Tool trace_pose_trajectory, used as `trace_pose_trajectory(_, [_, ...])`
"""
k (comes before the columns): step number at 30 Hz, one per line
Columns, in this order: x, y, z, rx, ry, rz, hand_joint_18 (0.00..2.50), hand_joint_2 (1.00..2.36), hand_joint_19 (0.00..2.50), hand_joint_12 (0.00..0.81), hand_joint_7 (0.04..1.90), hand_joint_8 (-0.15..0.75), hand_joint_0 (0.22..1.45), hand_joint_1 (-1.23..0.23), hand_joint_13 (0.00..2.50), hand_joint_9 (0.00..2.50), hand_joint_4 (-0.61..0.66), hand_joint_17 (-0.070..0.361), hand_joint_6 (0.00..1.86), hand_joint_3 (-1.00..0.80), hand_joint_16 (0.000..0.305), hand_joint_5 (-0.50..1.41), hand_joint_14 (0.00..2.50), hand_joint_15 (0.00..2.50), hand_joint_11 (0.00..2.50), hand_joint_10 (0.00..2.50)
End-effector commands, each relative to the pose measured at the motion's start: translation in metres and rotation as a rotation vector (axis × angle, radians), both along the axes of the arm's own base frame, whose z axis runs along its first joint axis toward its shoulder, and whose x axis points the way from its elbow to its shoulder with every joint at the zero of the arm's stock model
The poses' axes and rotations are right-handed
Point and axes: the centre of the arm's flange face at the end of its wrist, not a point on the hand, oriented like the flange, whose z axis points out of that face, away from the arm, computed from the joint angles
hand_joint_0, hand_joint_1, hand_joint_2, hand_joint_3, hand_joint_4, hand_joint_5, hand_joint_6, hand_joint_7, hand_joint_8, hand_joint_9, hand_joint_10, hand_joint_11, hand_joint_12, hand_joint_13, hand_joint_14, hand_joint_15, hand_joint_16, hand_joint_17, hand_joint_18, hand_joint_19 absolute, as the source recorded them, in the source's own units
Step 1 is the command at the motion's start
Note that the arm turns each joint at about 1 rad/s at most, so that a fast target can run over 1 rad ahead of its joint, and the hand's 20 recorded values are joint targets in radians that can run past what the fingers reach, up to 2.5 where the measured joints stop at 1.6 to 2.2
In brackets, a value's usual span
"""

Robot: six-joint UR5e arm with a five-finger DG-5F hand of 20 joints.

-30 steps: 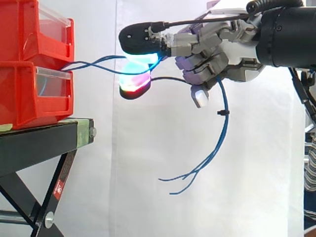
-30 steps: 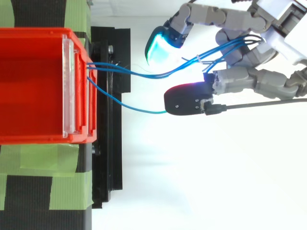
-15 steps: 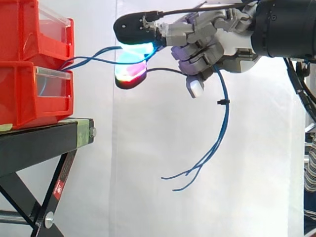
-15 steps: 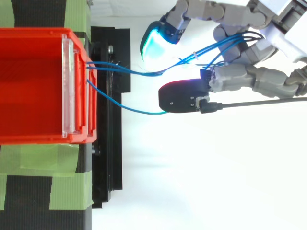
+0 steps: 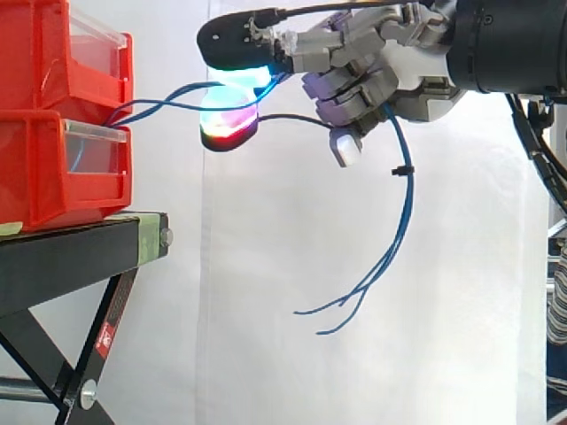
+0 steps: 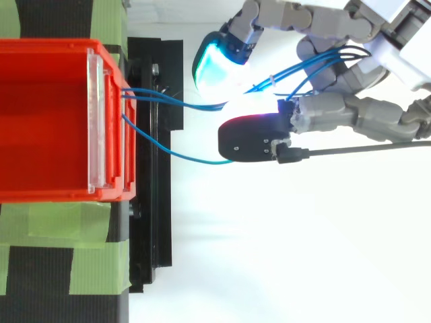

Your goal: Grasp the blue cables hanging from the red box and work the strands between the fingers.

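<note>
"Holding anything just now?"
"The blue cables. My hand is curled round the strands; they run in between my fingers, up level with the top red box and well out from it."
"Where do they start?"
"At the front of the box, which sits on the black surface. They bridge the gap to my hand, pass through it, then hang loose beneath, with the ends dangling free before the white curtain."

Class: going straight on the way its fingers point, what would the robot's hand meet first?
Most likely the front of the upper red bin; both views put it in line with the hand, past the blue cables it holds.
</note>
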Motion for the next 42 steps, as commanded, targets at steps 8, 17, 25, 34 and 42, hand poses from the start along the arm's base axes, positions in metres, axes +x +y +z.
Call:
trace_pose_trajectory(8, [0.0034,0.0034,0.0072,0.002,0.006,-0.002,2.5,1.01,0.6,0.684,1.28,0.532,1.04,-0.63,1.96,1.78,0.29,0.182,0.01,-0.12,0.243,0.46,2.5,1.71,2.5,2.5])
trace_pose_trajectory(17, [0.0017,0.0047,0.0048,0.003,0.021,0.002,2.5,1.01,0.6,0.684,1.23,0.532,0.78,-0.56,1.96,1.78,0.28,0.182,0.01,-0.82,0.243,0.39,2.5,1.71,2.5,2.5])
trace_pose_trajectory(25, [-0.0018,0.0065,0.0007,0.008,0.055,0.012,2.5,1.01,0.6,0.684,1.23,0.532,0.85,-0.62,1.96,1.78,0.28,0.182,0.01,-0.74,0.243,0.38,2.5,1.71,2.5,2.5])
trace_pose_trajectory(34, [-0.0017,0.0072,0.0008,0.015,0.05,0.011,2.5,1.01,0.6,0.684,1.23,0.532,0.9,-0.61,1.96,1.78,0.29,0.182,0.01,-0.72,0.243,0.4,2.5,1.71,2.5,2.5])
trace_pose_trajectory(42, [-0.0012,0.0083,0.0016,0.015,0.048,0.013,2.5,1.01,0.6,0.684,1.23,0.532,0.94,-0.61,1.96,1.78,0.31,0.182,0.01,-0.62,0.243,0.41,2.5,1.71,2.5,2.5])
